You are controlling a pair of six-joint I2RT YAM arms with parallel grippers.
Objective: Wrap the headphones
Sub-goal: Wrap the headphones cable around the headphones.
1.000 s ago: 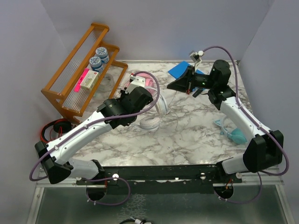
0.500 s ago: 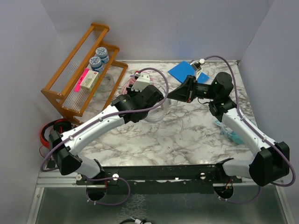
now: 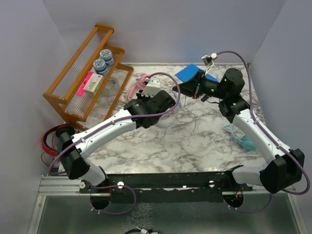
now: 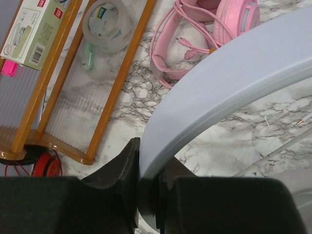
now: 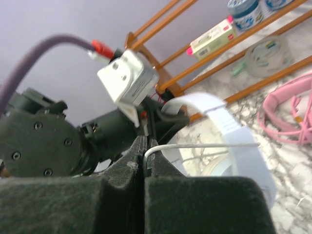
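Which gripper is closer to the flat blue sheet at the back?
Right. The right gripper hangs just left of the flat blue sheet; the left gripper is farther off, further left and closer to the front.

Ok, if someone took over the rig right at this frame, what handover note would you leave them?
Left gripper: shut on the white headphones, by the headband.
Right gripper: shut on their thin white cable, which runs straight to the headband.
Pink headphones: beside the wooden rack, cable wound around them.
Teal headphones: far right.
Done: the pink pair looks wrapped.
Left: wrap the white pair's cable, then the teal pair's.
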